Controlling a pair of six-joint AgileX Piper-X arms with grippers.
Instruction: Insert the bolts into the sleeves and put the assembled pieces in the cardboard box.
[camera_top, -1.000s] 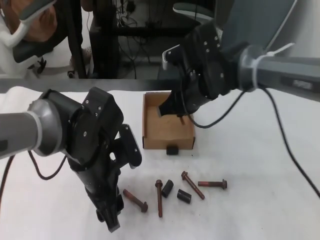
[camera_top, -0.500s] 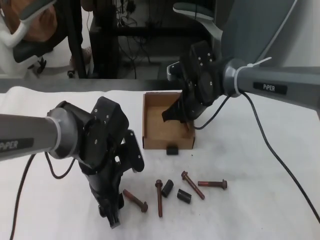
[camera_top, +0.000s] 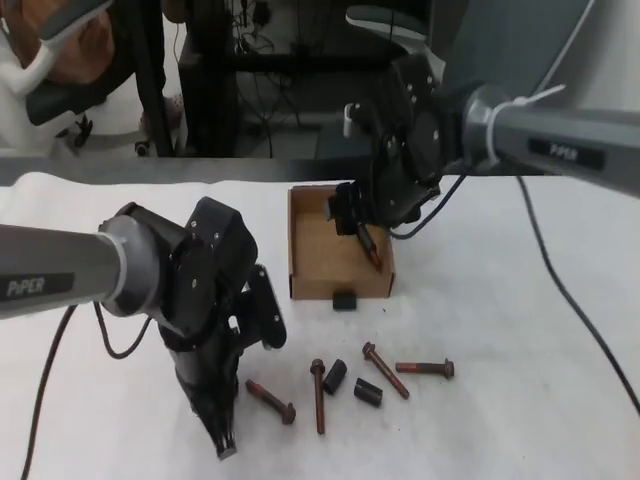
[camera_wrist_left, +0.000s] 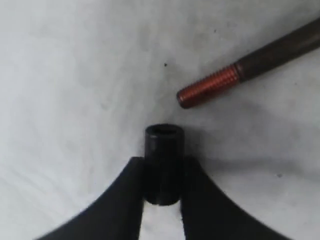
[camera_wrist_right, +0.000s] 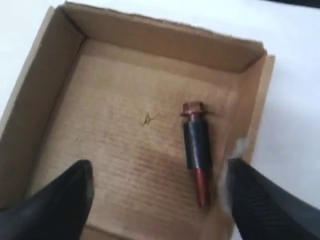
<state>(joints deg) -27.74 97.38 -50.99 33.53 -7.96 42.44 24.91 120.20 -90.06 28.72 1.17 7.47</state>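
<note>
Beside a loose bolt (camera_wrist_left: 250, 64), left jaws grip a sleeve (camera_wrist_left: 163, 160); right jaws gape over the boxed assembly (camera_wrist_right: 196, 146).

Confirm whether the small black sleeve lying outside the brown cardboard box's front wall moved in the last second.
No. The small black sleeve stays put, in front of the near wall of the brown cardboard box, near its middle.

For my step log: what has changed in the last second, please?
The right tool rose slightly from the brown bolt in its black sleeve, apparently released; it lies in the brown cardboard box. The left arm shifted a little; the left tool holds a black cylindrical sleeve. The loose bolts and sleeves stayed put.
</note>
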